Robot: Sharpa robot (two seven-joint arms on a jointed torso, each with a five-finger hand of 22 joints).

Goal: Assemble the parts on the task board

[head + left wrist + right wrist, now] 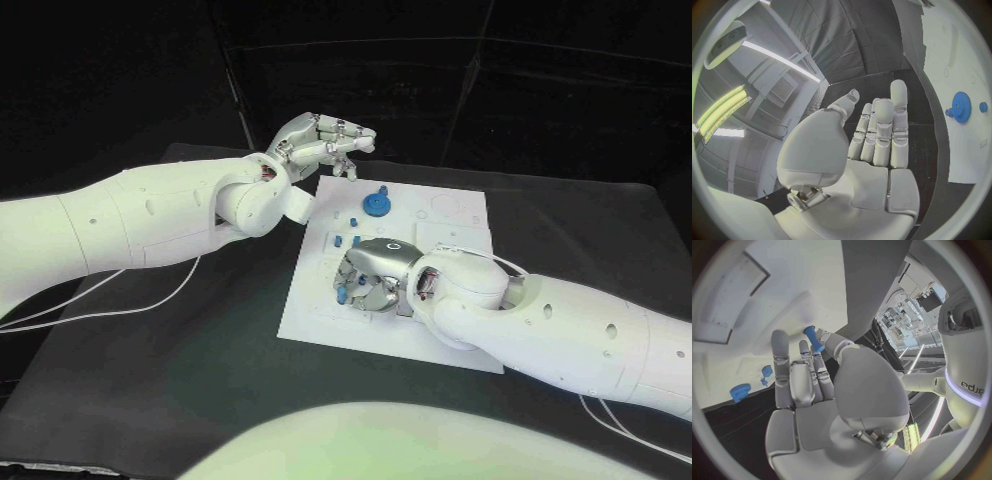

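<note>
Black table [173,380]: right robot hand [378,280] pinches blue peg [812,338], upright over task board [433,345]; left robot hand [320,140] empty, fingers apart.

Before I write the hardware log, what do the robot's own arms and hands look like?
Both arms are glossy white, rounded shells with small dark round marks. White cables trail from them over the black table. The left hand and right hand are silver-grey, with segmented fingers and smooth domed backs.

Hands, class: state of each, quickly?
Left hand: open, fingers apart, holding nothing.
Right hand: holding a small blue part in its fingers.
</note>
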